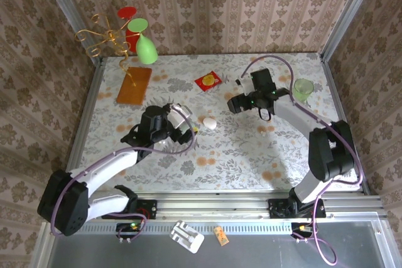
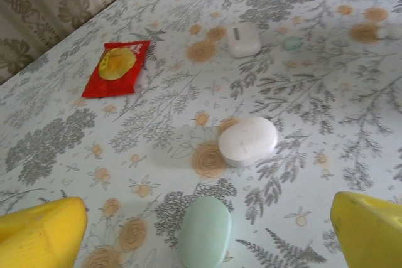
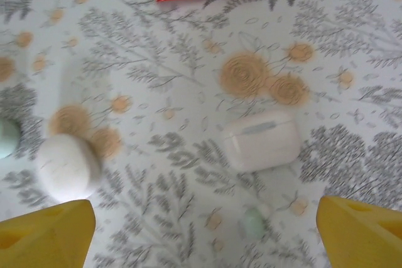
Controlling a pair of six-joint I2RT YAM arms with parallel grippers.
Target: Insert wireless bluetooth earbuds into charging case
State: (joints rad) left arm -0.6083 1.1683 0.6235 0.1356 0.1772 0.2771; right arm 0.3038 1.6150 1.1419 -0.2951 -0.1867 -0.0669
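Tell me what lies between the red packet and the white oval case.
Nothing: the tablecloth between them is bare, seen in the left wrist view.

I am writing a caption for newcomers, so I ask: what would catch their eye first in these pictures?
Likely the bright red snack packet at the far middle of the flowered table, and the gold wire stand with green and red pieces at the far left corner. Then the white oval case near the table's centre.
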